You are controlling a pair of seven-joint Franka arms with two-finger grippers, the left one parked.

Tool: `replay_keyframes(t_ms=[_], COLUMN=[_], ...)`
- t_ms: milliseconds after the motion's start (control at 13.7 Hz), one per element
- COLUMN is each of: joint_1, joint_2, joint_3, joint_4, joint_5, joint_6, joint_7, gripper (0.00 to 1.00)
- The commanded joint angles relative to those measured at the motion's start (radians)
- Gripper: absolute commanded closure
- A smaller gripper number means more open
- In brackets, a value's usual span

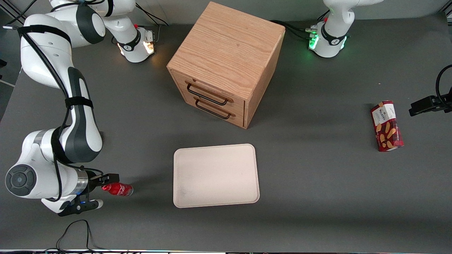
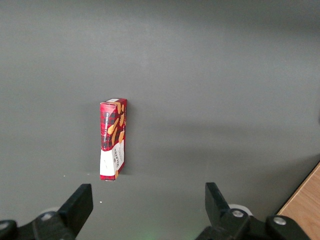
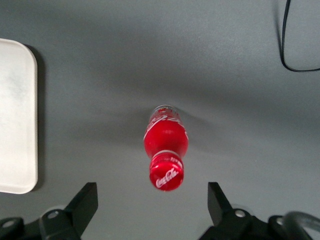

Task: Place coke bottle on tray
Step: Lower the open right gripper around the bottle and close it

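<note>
The coke bottle (image 1: 119,189) is small and red with white script, and rests on the grey table toward the working arm's end. Its red cap points at my gripper (image 1: 105,189). In the right wrist view I see the coke bottle (image 3: 167,142) cap-first, with its clear base farthest from the camera. It stands upright. My gripper (image 3: 151,189) is open, with both fingers wide of the cap and touching nothing. The cap sits just ahead of the fingertips. The pale cream tray (image 1: 215,174) lies flat and bare beside the bottle, and its rounded rim (image 3: 15,120) also shows at the wrist.
A wooden drawer cabinet (image 1: 226,53) stands farther from the front camera than the tray. A red snack box (image 1: 386,125) sits toward the parked arm's end (image 2: 113,139). A black cable (image 1: 76,229) loops near the table's front edge, close to my arm (image 3: 287,45).
</note>
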Motion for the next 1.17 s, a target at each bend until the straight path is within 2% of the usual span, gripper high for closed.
replay_keyframes(t_ms=[0, 366, 512, 585, 659, 878, 1098], joint_1=[-0.007, -0.007, -0.007, -0.007, -0.007, -0.007, -0.007], joint_2=[0.047, 0.050, 0.050, 0.050, 0.050, 0.050, 0.048], joint_3=[0.004, 0.004, 0.004, 0.004, 0.004, 0.004, 0.004], joint_4=[0.045, 0.047, 0.047, 0.047, 0.047, 0.047, 0.047], joint_5=[-0.014, -0.014, -0.014, -0.014, -0.014, -0.014, -0.014], joint_6=[0.013, 0.014, 0.014, 0.014, 0.010, 0.002, -0.010], joint_7=[-0.032, -0.032, -0.032, -0.032, -0.031, -0.023, -0.017], gripper=[0.04, 0.07, 0.14, 0.24, 0.49, 1.00, 1.00])
